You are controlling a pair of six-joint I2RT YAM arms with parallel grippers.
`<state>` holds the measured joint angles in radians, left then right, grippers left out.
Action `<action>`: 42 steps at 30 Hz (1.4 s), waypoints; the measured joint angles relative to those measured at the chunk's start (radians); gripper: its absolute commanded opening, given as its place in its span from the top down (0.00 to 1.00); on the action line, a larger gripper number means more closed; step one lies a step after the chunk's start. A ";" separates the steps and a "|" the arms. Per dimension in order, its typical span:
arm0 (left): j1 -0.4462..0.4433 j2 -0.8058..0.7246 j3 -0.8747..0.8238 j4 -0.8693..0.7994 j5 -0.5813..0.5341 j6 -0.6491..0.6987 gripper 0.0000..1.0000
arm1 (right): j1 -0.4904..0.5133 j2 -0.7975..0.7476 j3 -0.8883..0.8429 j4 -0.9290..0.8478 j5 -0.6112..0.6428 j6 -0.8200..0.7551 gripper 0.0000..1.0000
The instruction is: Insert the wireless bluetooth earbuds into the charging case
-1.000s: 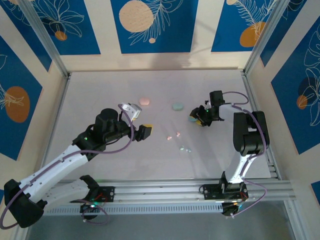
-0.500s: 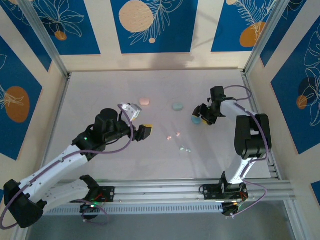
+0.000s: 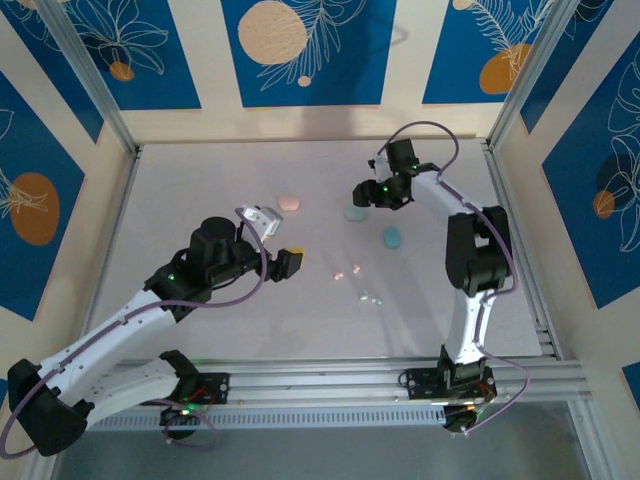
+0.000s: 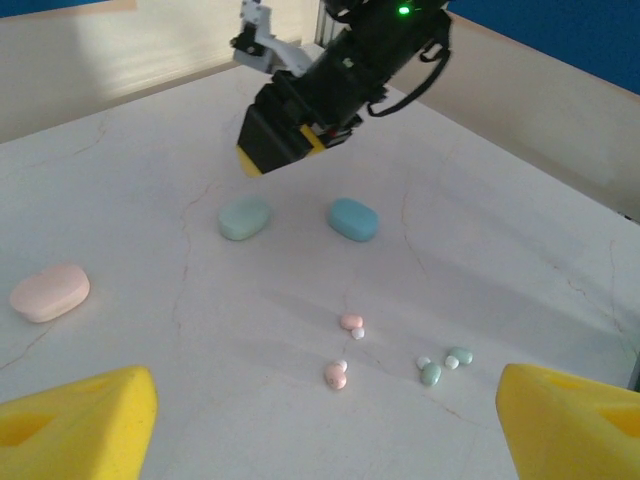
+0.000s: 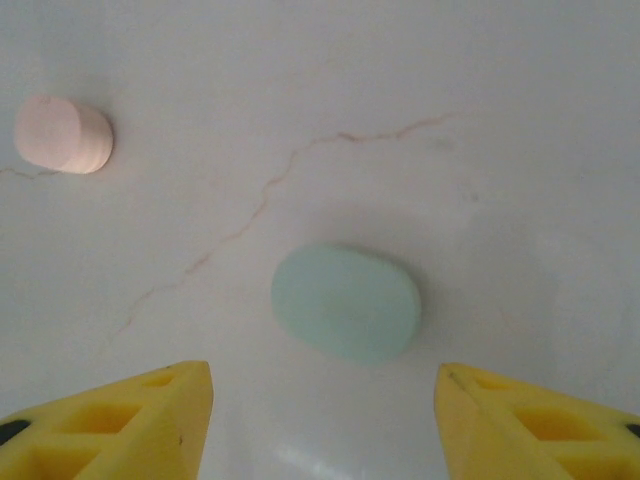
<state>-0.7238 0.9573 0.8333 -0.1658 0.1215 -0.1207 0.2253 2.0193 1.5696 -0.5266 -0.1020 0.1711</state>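
Above the mint case (image 5: 345, 302), the right tool (image 5: 318, 385) hangs spread and empty, the case's long axis roughly finger to finger, while the earbuds (image 4: 336, 375) lie loose on the worktop (image 4: 520, 260) base-side of that case, nearer the left tool (image 4: 320, 400), likewise spread and empty.

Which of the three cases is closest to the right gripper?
The pale mint case, centred between the right gripper's open fingers in its wrist view. The pink case lies well off to one side; the blue case lies apart on the other.
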 measured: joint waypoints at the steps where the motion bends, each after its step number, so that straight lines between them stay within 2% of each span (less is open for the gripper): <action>1: 0.001 0.001 0.000 0.000 0.000 0.000 0.13 | -0.002 0.040 0.042 -0.012 -0.012 -0.006 0.38; 9: 0.008 0.023 0.000 0.000 0.005 0.008 0.10 | -0.003 0.288 0.352 -0.134 -0.082 -0.013 0.37; 12: 0.011 0.040 0.004 -0.001 0.017 0.009 0.07 | -0.003 0.339 0.415 -0.176 -0.112 -0.017 0.38; 16: 0.018 0.060 0.017 -0.003 0.029 0.004 0.00 | -0.003 0.356 0.420 -0.228 -0.151 -0.033 0.38; 23: 0.028 0.077 0.026 -0.008 0.047 -0.004 0.00 | -0.003 0.333 0.323 -0.243 -0.206 -0.068 0.39; 29: 0.030 0.077 0.026 -0.008 0.058 -0.005 0.00 | 0.000 0.245 0.208 -0.229 -0.215 -0.094 0.38; 32: 0.030 0.077 0.026 -0.008 0.065 -0.005 0.00 | 0.016 0.207 0.168 -0.219 -0.176 -0.104 0.36; 42: 0.030 0.065 0.026 -0.008 0.073 -0.013 0.00 | 0.111 0.196 0.156 -0.195 0.119 -0.069 0.28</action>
<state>-0.6937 1.0225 0.8597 -0.1734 0.1947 -0.1333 0.3359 2.2154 1.7260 -0.7219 0.0174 0.1017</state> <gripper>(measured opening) 0.999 0.707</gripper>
